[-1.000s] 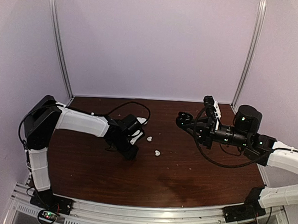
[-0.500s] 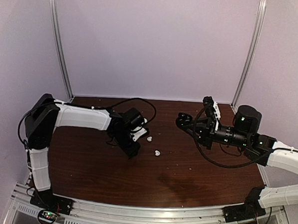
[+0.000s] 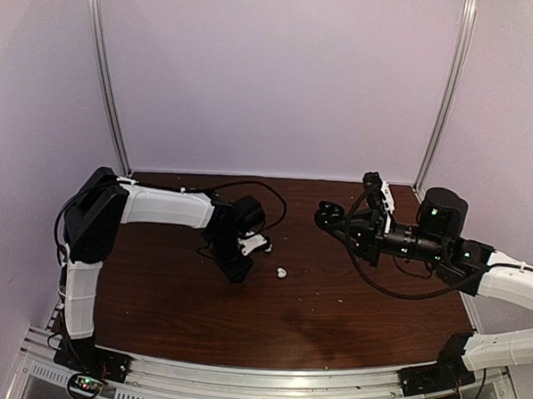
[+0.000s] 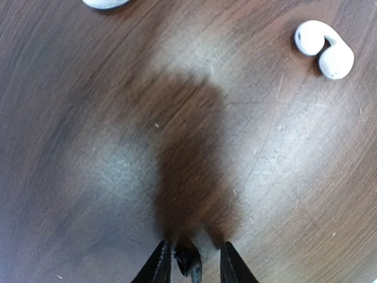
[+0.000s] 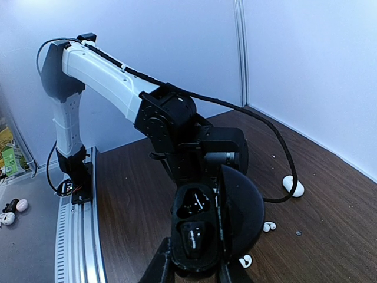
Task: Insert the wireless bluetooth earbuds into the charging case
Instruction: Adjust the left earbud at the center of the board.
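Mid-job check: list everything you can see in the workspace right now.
white earbuds: 2, glossy white, loose on the table, apart, near the left gripper
small dark piece: 1, black, between the left fingertips; grip unclear
black case: 1, black, open, held above the table
white case: 1, white, oval, on the table
table: 1, dark brown wood
left gripper: 1, black, low over the table
right gripper: 1, black, shut on the black case

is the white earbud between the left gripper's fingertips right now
No, in the left wrist view the white earbud lies on the table well apart from the left gripper, up by the frame's top right corner.
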Available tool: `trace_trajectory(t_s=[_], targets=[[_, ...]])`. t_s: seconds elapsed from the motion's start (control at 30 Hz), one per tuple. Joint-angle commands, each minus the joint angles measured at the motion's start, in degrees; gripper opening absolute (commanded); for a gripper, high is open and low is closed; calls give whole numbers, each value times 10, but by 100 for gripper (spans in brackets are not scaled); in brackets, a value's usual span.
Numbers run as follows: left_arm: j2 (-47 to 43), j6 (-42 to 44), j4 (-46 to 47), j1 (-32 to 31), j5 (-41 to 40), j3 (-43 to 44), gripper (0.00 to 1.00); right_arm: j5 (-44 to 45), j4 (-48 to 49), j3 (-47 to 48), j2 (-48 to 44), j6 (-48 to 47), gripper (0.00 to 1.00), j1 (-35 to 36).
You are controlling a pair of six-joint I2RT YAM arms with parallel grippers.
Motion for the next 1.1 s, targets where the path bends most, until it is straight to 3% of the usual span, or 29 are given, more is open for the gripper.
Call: trace_trajectory(t_s=[0.0,0.5,1.07], targets=[[14,6,-22,3,0,17,29,6,5,-4,-13,-1,12,-4],[21,4,-29,3,-10,11,9,8,6,-6,-11,-1,12,-4],[-81,-27,93,43,48,-66,0,13,21,-7,4,2,12,-5]])
